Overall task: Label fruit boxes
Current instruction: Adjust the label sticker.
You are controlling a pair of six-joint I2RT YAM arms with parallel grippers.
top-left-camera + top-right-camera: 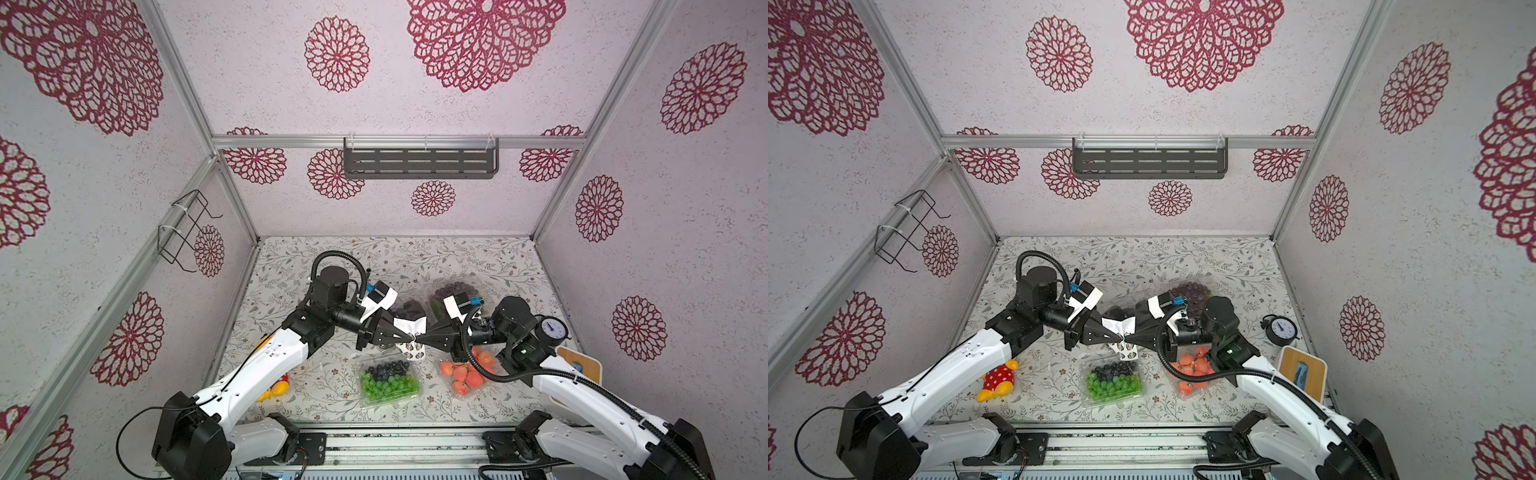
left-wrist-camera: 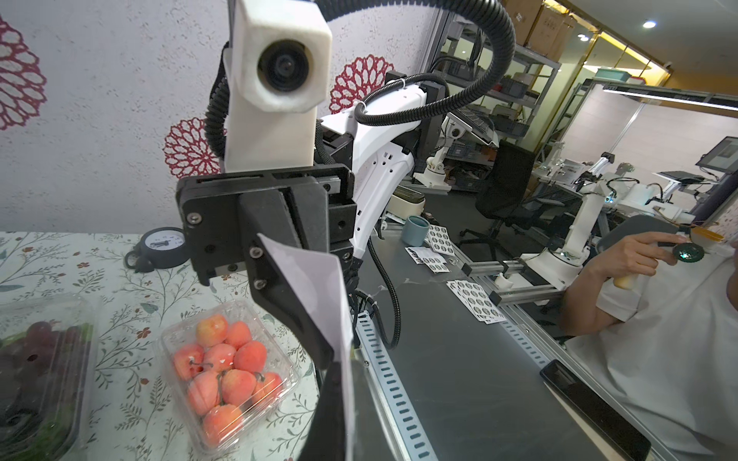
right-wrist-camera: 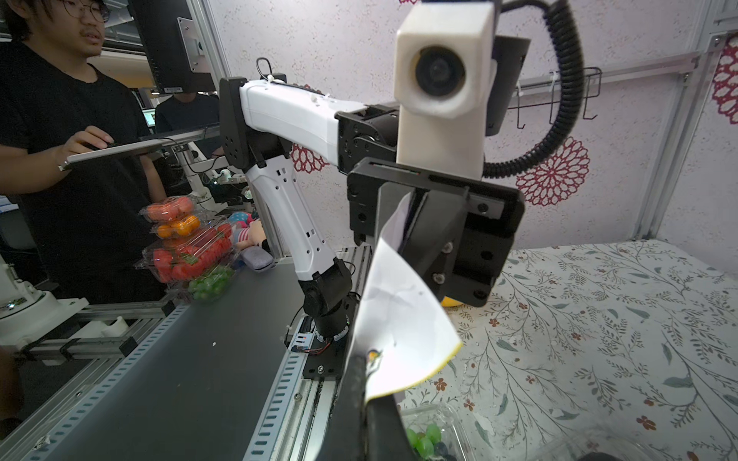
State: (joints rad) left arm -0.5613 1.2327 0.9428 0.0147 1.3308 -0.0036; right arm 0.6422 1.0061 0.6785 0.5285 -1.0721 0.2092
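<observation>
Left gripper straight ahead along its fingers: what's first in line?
Past the sticker sheet that the left gripper pinches, the right gripper, pointing back nearly tip to tip; the gap between them is unclear.

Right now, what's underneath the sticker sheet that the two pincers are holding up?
Beneath the sticker sheet, pinched between the left pincer and right pincer, lie floral tablecloth and the far edge of the green-and-blue fruit box. The sheet hides the spot straight below it.

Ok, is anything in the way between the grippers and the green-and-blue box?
Only the sticker sheet: the left gripper and right gripper are both shut on it, and it hangs down from them, roughly over the far edge of the green-and-blue box. Nothing else visible lies between.
</observation>
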